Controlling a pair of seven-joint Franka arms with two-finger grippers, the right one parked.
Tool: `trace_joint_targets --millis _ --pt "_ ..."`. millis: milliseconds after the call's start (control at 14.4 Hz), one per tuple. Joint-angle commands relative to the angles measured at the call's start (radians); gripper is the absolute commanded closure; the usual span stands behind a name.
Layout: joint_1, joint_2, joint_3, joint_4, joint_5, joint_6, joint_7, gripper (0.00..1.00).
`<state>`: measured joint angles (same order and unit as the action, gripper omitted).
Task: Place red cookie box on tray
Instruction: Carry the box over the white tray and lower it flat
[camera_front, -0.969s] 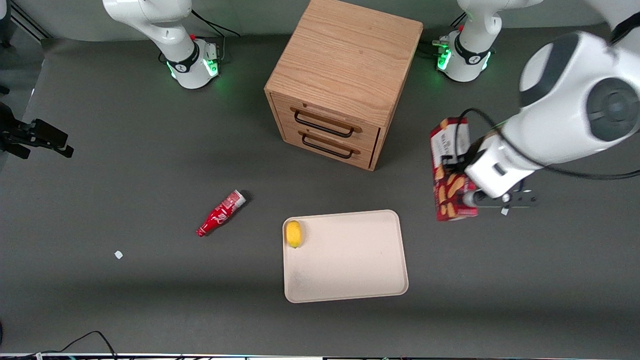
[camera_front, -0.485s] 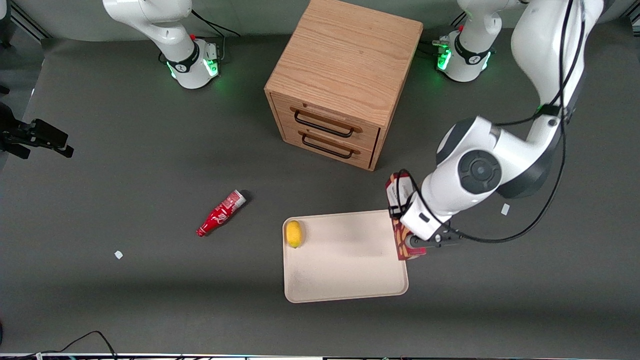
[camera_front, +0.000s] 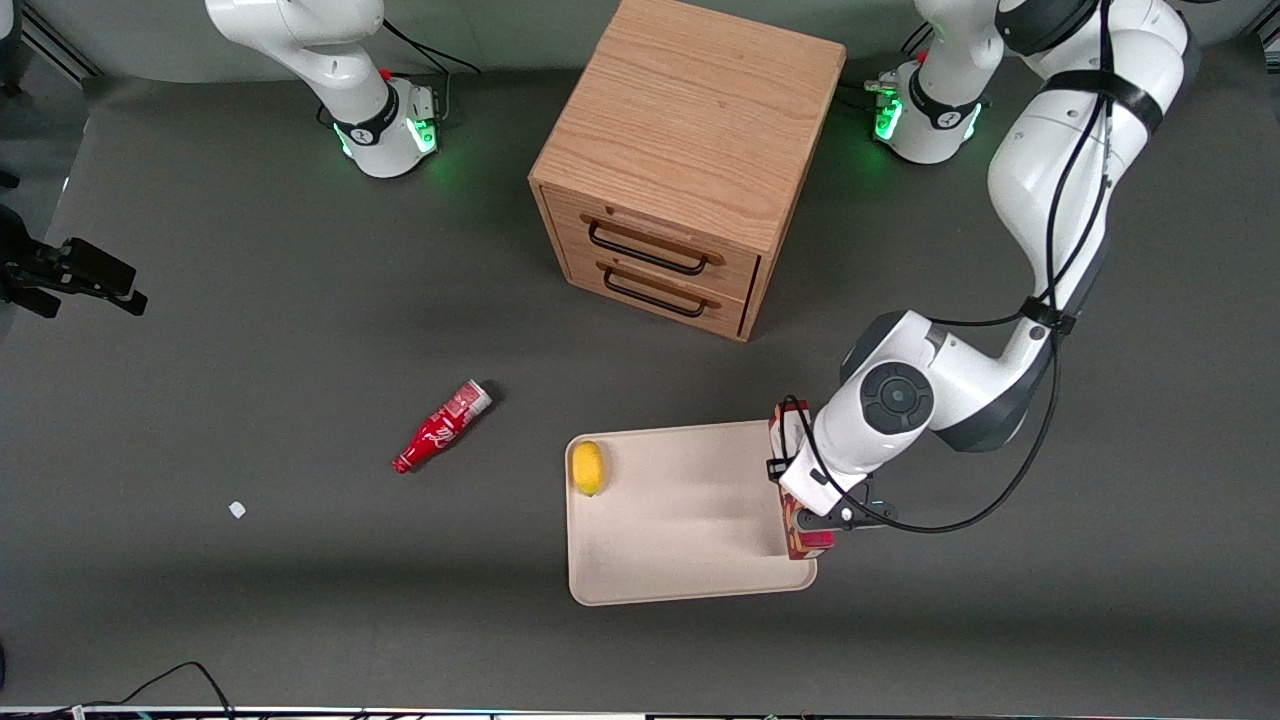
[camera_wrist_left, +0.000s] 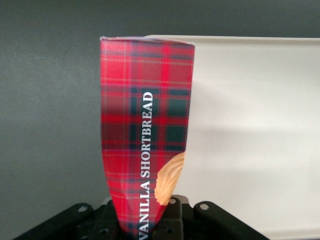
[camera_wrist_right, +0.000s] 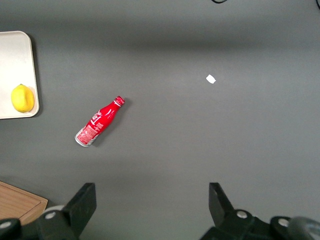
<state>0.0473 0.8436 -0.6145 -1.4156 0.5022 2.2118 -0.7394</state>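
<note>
My left gripper (camera_front: 812, 514) is shut on the red cookie box (camera_front: 802, 541), a slim tartan carton with cookie pictures. It holds the box on its narrow side over the rim of the cream tray (camera_front: 680, 520), at the tray's end toward the working arm. In the left wrist view the red cookie box (camera_wrist_left: 145, 125) runs straight out from the gripper (camera_wrist_left: 145, 227), with the tray (camera_wrist_left: 250, 125) beside and under it. I cannot tell whether the box touches the tray. The wrist hides the middle of the box in the front view.
A yellow lemon (camera_front: 587, 467) lies in the tray's corner toward the parked arm. A red soda bottle (camera_front: 441, 427) lies on the table, farther toward that arm. The wooden two-drawer cabinet (camera_front: 690, 150) stands farther from the front camera than the tray. A white scrap (camera_front: 237, 509) lies on the mat.
The left arm has carried the box from beside the tray to over its rim, lowering it and moving nearer the front camera. The grip has stayed shut.
</note>
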Motion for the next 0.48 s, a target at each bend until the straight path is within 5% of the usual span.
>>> trace_joint_targets --millis 0,415 --pt "-0.010 0.018 -0.005 0.009 0.073 0.017 -0.067 1.00" --pt "-0.023 0.045 -0.005 0.009 0.127 0.045 -0.126 1.00"
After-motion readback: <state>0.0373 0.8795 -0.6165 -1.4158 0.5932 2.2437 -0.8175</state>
